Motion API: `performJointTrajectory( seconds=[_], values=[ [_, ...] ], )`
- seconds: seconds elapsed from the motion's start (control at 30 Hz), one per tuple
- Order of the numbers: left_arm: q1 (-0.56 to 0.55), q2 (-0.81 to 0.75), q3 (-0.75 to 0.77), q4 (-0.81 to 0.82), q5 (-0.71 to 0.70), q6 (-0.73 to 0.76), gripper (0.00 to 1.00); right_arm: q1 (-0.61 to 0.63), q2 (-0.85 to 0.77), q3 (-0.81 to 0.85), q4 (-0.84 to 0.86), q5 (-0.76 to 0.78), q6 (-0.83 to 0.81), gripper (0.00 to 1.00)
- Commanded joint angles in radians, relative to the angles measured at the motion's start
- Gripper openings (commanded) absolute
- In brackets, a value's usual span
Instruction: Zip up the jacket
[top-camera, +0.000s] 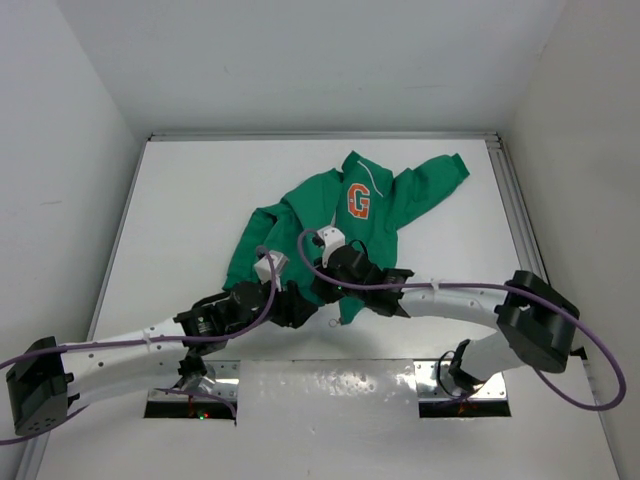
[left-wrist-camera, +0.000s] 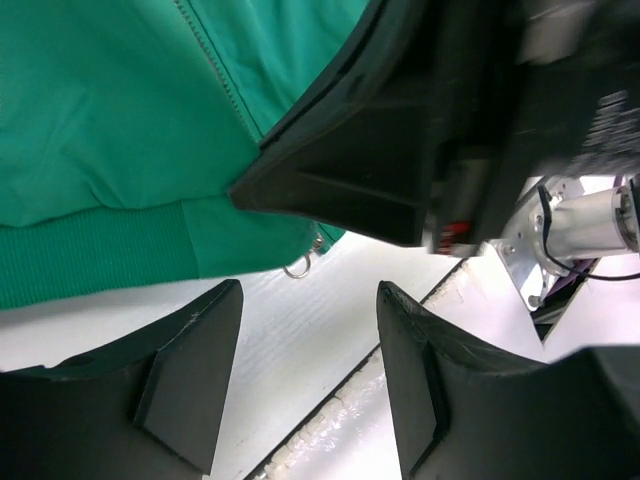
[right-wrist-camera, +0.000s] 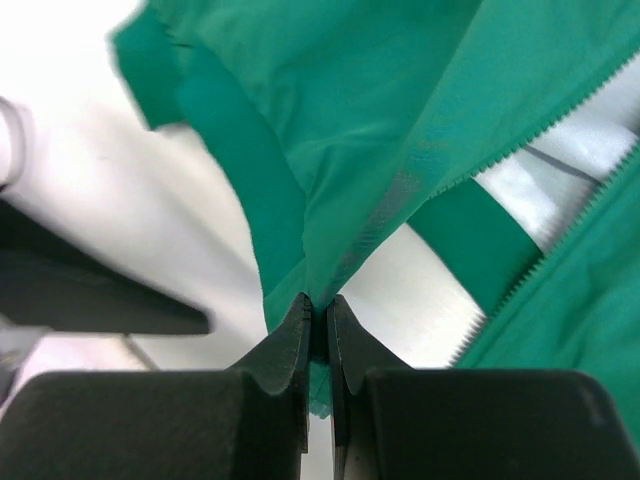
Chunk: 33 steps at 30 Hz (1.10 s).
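- Right gripper (right-wrist-camera: 318, 318) is clenched on a fold of green fabric at the near edge of the jacket (right-wrist-camera: 350, 120) — the fabric is pinched between both fingers.
- Zipper teeth (right-wrist-camera: 540, 130) are seen along the two front edges, which are parted.
- Left gripper (left-wrist-camera: 310, 290) is released, with its fingers spread over the white table (left-wrist-camera: 300, 340).
- A small metal ring (left-wrist-camera: 300, 267) is seen at the hem corner, just beyond the left fingertips.
- The jacket is laid mid-table — orange "G" (top-camera: 358, 201) facing up, one sleeve (top-camera: 435, 178) extended toward the far right, hem toward the arms.
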Motion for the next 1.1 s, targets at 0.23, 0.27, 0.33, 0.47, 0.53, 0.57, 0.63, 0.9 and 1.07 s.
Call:
performJointTrajectory(
  seconds=[0.23, 0.27, 0.33, 0.47, 0.53, 0.57, 0.63, 0.9, 1.07],
  values=[
    [0.021, 0.025, 0.038, 0.094, -0.006, 0.058, 0.61, -0.065, -0.121, -0.016, 0.059, -0.186, -0.016, 0.0],
    [0.025, 0.034, 0.044, 0.095, -0.011, 0.058, 0.62, -0.07, -0.124, -0.018, 0.058, -0.194, -0.013, 0.0],
    [0.041, 0.051, 0.049, 0.104, -0.012, 0.058, 0.63, -0.082, -0.133, -0.026, 0.063, -0.223, -0.012, 0.0],
    [0.059, 0.068, 0.049, 0.16, 0.012, 0.064, 0.65, -0.094, -0.134, -0.027, 0.058, -0.252, -0.016, 0.0],
    [0.07, 0.094, 0.055, 0.167, 0.014, 0.067, 0.65, -0.101, -0.134, -0.029, 0.063, -0.275, -0.015, 0.0],
    [0.073, 0.112, 0.061, 0.173, 0.02, 0.074, 0.65, -0.102, -0.133, -0.027, 0.064, -0.285, -0.013, 0.0],
    [0.082, 0.131, 0.067, 0.19, 0.031, 0.082, 0.65, -0.108, -0.128, -0.024, 0.063, -0.298, -0.01, 0.0],
    [0.093, 0.194, 0.078, 0.256, 0.063, 0.082, 0.59, -0.13, -0.128, -0.039, 0.109, -0.361, 0.028, 0.0],
    [0.093, 0.223, 0.077, 0.301, 0.103, 0.065, 0.41, -0.136, -0.13, -0.053, 0.129, -0.368, 0.042, 0.0]
  ],
)
